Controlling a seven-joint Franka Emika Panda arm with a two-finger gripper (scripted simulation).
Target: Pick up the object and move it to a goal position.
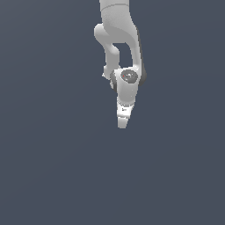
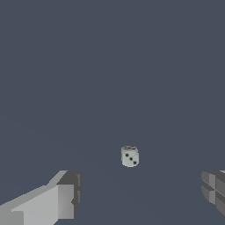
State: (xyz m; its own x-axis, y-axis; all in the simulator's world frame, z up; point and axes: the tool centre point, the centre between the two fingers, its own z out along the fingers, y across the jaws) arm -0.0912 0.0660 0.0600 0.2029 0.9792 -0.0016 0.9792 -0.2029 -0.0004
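The gripper (image 2: 139,193) hangs spread wide with nothing in it, well above the counter (image 2: 110,66). The small white die (image 2: 129,156) sits on the counter ahead of the fingers (image 2: 61,197), not yet between them. From the exterior view the arm (image 1: 118,39) hides it. Descending off-centre, a fingertip could nudge the die and roll it away.

a small off-white die (image 2: 129,156) with rounded corners and black pips rests on the plain dark table (image 2: 110,79), one face showing three pips in a diagonal; only the wrist view shows it.
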